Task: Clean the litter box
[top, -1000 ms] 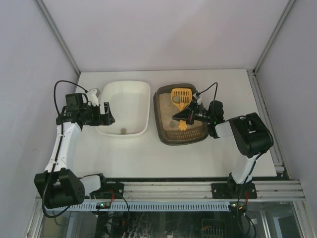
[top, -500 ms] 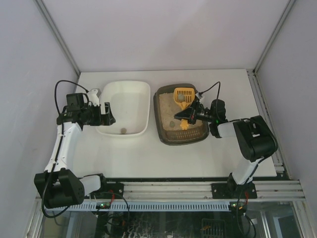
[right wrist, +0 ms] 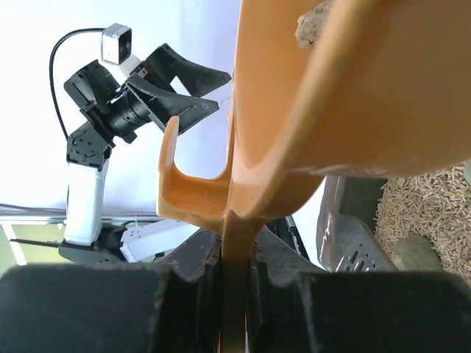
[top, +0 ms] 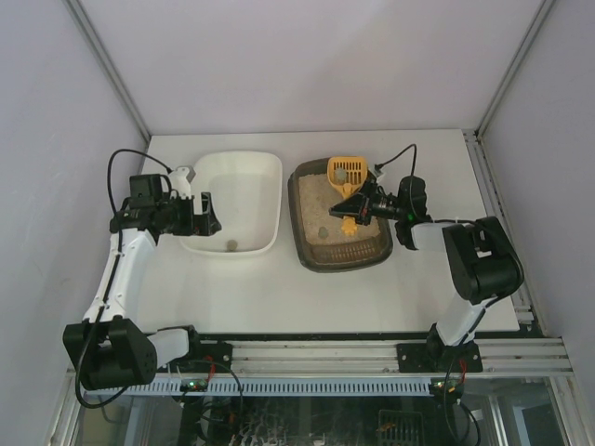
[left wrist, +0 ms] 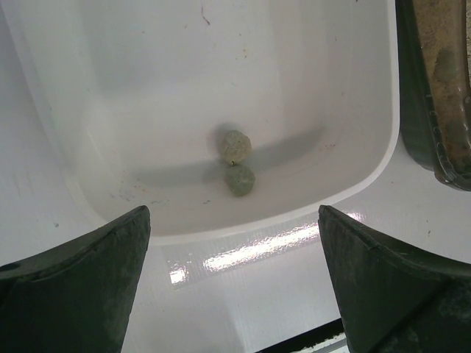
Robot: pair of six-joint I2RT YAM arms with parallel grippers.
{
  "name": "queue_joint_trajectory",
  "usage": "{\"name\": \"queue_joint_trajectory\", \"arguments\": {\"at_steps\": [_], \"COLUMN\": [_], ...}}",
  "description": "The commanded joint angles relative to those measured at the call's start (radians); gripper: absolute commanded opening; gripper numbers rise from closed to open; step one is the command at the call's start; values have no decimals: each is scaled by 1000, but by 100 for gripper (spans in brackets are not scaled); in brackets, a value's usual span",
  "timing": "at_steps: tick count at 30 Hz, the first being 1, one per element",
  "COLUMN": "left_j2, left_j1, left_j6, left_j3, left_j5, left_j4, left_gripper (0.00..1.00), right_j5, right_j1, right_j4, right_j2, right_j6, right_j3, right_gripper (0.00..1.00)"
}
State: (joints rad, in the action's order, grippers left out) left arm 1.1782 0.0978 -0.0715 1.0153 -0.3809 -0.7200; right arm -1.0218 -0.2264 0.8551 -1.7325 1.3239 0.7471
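Up goes the yellow scoop (top: pixel 354 167) with a clump (top: pixel 340 174), right gripper (top: pixel 358 208) squeezing its handle; dump it next. The left gripper (top: pixel 203 213) is wide open, empty.

Item: litter box (top: pixel 338 264). Dark brown-olive plastic tray, rectangular, corners rounded. It sits flat and upright on the bench (top: pixel 279 297), long axis running near to far.

Position: just right of the white tray (top: pixel 237 190) and parallel to it. A narrow strip of bench separates the two; they do not touch. Near ends roughly level.

Contents: tan sandy litter (top: pixel 314 203) over the floor, surface uneven. One grey lump (top: pixel 319 232) lies on the litter in the near-left part.

Left wrist view catches only its dark wall (left wrist: pixel 413 103) and a strip of litter at the frame edge.
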Motion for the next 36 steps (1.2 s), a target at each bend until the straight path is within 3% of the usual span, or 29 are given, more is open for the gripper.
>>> {"name": "queue_joint_trajectory", "arguments": {"at_steps": [1, 3, 6, 7, 12, 16, 17, 21, 23, 26, 32, 36], "left_j2": [-22, -32, -35, -32, -21, -33, -34, -19, -16, -21, -17, -15], "left_j1": [-12, -12, -12, -13, -14, -15, -15, -15, -16, -16, -16, -16], "left_j6": [-15, -18, -22, -21, -26, -28, -28, -36, -40, -42, -44, -46], "left_j3": [0, -7, -15, -13, -3, -15, -13, 6, 11, -7, -3, -1], "left_j5": [-32, -27, -20, -19, -20, -18, -17, -25, -27, -23, -25, -26], "left_j4": [23, 26, 31, 31, 15, 22, 20, -8, -17, -3, -2, -7], "left_gripper": [100, 100, 100, 100, 100, 100, 100, 100, 100, 100, 100, 100], "right_j5": [-16, -26, -47, -42, -20, -48, -48, -36, -32, -34, -3, 10], "right_j1": [18, -8, -6, 1, -42, -82, -71, -45, -60, -82, -119, -114], "right_j4": [-3, -39, 208, 219, -101, 230, 240, -110, -195, -62, 405, 502], "right_j2": [13, -4, -12, 3, 41, -58, -53, 52, 70, 16, -131, -182], "right_j6": [-58, -95, 119, 145, -115, 85, 121, -73, -130, -58, 221, 303], "right_j3": [11, 8, 46, 74, 78, 26, 51, 231, 250, 162, 51, 72], "right_gripper": [0, 0, 0, 0, 0, 0, 0, 0, 0, 0, 0, 0]}}
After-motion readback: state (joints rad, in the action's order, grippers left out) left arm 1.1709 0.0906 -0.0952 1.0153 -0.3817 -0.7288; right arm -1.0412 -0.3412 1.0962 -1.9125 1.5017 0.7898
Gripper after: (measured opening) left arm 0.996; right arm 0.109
